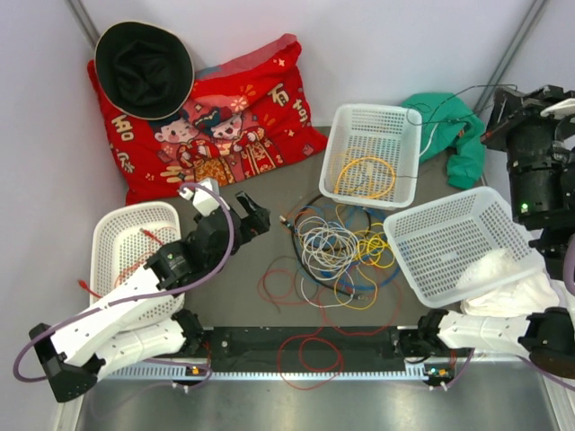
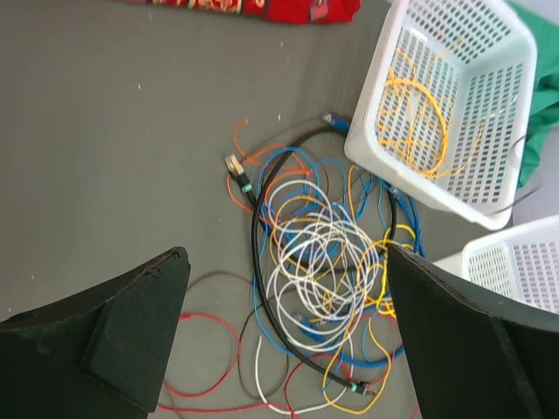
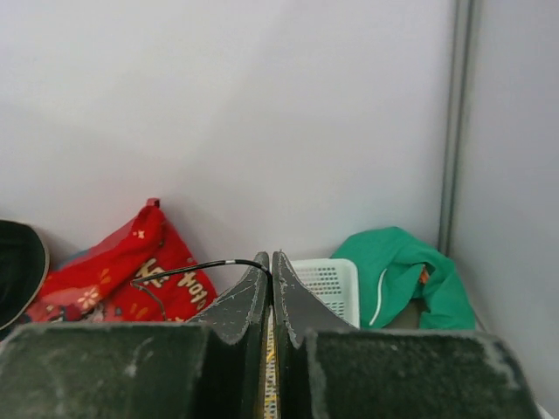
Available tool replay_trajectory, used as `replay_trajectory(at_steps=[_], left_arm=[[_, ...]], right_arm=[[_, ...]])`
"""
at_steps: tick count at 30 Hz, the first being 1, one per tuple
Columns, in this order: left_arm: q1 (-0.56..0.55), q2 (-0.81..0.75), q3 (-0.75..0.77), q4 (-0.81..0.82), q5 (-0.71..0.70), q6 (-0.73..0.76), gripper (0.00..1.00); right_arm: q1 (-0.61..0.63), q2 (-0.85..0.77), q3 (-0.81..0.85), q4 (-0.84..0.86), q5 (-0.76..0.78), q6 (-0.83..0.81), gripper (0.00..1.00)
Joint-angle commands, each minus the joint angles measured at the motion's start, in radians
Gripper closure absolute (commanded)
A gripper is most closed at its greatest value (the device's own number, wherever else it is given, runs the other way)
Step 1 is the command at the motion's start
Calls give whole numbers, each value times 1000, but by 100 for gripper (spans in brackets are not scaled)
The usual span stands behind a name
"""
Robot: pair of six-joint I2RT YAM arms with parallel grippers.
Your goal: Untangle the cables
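The tangled cables are heaped on the grey counter between the two arms. White, blue, yellow, orange, red and black loops are laid over one another, and a thicker black lead is curved round the left side of the heap.

The left tool is held just left of the heap, released, with its jaws spread wide and nothing between them. In the left wrist view the heap is framed by the two dark fingers.

The right tool is raised at the far right, near the green cloth. It is clenched on a thin black cable, which is pinched at the fingertips and strung away to the left.

A yellow coil is laid inside the far basket. A red cable is seen in the left basket. The right basket is tilted, and a white cloth is bunched against its near side.
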Motion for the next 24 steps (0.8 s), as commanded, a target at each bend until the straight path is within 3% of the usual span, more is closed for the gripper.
replay_trajectory(at_steps=[1,4,7,15,19,24], left_arm=[[1,1,-19,2,52,-50,1],[1,4,-25,-4,46,-42,1],[1,-1,-19,-14,48,-39,1],[1,-13,-45,-8,70,-44,1],[1,4,-46,-4,81,-33,1],[1,7,-39,-27,86,-14,1]], right_arm=[[-11,29,-38,115,92,-137,100],[-91,37,-72,134,106,-162,100],[-226,32,-50,25,56,-25,100],[-384,21,-75,29,31,-19,100],[-499,-26,-281,77,31,-14,100],[-643,-83,-458,-26,-32,218,100]])
